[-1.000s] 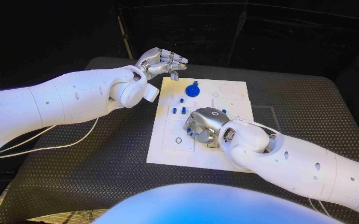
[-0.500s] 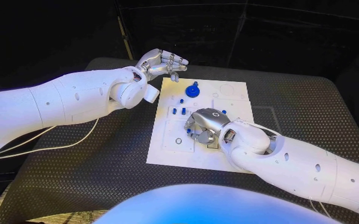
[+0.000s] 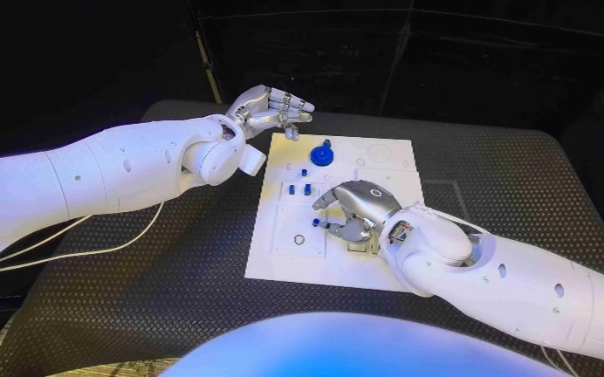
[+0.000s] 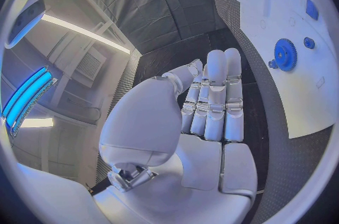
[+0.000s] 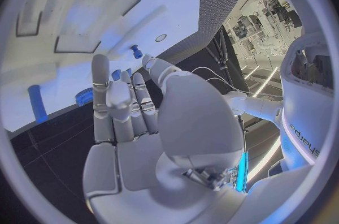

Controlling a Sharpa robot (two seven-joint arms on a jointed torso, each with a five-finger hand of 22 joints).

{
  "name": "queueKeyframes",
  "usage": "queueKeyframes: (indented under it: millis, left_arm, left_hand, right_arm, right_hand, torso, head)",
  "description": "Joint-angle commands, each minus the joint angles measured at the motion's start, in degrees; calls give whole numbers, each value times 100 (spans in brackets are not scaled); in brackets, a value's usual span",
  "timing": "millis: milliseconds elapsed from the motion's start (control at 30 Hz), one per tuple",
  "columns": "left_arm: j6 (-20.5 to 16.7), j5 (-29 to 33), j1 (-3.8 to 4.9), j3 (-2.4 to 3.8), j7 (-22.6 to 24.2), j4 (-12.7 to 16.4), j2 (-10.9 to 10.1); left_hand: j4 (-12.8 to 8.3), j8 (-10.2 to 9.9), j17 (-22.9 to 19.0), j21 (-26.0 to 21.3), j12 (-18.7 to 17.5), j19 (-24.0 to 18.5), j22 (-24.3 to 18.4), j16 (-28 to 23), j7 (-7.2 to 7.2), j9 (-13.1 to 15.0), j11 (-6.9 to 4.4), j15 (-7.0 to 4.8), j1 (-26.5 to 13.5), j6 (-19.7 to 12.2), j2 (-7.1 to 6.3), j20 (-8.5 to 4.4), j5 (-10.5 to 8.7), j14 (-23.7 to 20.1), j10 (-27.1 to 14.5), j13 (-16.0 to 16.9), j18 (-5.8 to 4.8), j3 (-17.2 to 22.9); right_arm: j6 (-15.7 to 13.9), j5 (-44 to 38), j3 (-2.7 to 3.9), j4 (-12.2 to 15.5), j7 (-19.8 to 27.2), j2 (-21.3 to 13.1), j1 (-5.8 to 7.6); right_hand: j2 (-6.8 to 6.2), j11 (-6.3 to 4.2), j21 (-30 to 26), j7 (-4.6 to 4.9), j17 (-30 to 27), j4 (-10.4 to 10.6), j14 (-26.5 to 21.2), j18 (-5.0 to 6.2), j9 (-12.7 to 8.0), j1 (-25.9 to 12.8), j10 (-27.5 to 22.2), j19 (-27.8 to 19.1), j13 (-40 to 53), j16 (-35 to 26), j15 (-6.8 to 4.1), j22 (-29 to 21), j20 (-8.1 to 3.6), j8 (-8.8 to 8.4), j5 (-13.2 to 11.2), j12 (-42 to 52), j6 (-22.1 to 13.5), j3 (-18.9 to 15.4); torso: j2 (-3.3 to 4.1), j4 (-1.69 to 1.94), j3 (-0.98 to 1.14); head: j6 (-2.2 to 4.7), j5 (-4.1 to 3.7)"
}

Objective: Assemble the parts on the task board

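Nearest on the black, diamond-textured rubber table mat (image 3: 151,281): the white task board (image 3: 292,259), a flat rectangular plate with shallow outlined recesses and a small ring mark near its near-left corner. Over the board's middle, the right hand (image 3: 353,211), silver and smooth-shelled, palm down, fingers angled toward the plate; whether anything sits between the fingertips cannot be told. Just left of that hand, on the board, small blue pegs (image 3: 298,189), short upright cylinders, a few close together. In the right wrist view, one finger bent in toward the palm, the others extended, thumb extended apart from them, with a blue peg (image 5: 135,51) just beyond the fingertips. Farther along the board, a blue toothed gear (image 3: 324,154) with a raised hub, near the far edge. Beyond the board's far-left corner, above the mat, the left hand (image 3: 268,112), fingers bent inward and close together, gripping nothing visible, apart from the board.
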Motion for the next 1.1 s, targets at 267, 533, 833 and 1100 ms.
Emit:
queueKeyframes:
  millis: [267,533,833,1100]
  left_arm:
    - [85,28,8,2,-4,-25,17]
    - [88,28,8,1,-17,-29,-9]
    - [97,28,7,0,-18,-22,-9]
    - [99,28,8,-1,-22,-14,-17]
  left_hand:
    - [16,-21,-6,-40,26,-19,-11,-34,31,-7,7,26,-56,-24,12,5,-5,33,-53,-9,79,-4]
    - [15,-22,-7,-40,26,-18,-11,-35,31,-7,7,26,-54,-24,13,5,-4,33,-54,-9,80,-3]
    - [15,-22,-7,-40,26,-18,-11,-35,31,-7,7,26,-54,-24,13,5,-4,33,-54,-9,80,-3]
    - [6,-21,-8,-43,30,-14,-14,-38,31,-6,7,25,-42,-24,15,4,-4,36,-56,-8,80,0]
  right_arm:
    - [-174,557,184,201,-29,-597,22]
    - [-78,389,313,172,-122,-953,40]
    - [-138,320,355,102,28,-955,43]
    - [-235,320,362,41,115,-905,43]
  right_hand:
    - [-23,-10,-48,-13,-87,43,-61,81,14,-10,-10,-41,40,-45,-19,-19,-2,18,30,248,-47,-114]
    - [-66,-43,-48,-52,-86,50,-26,85,11,12,12,-8,38,-7,-44,-28,-24,10,-29,425,-79,-215]
    - [-63,-42,-57,-83,-95,54,-9,83,11,58,-84,4,9,7,-45,-37,-33,7,-44,471,-118,-277]
    - [-44,-44,-56,-86,-76,53,7,83,15,82,-87,11,4,25,-47,-39,-35,16,-32,492,-100,-280]
  torso:
    - [-46,5,-25]
    - [-63,-12,-31]
    - [-41,7,-30]
    - [-40,-11,-28]
  head:
    - [121,-118]
    - [163,-149]
    - [187,-159]
    - [165,-144]
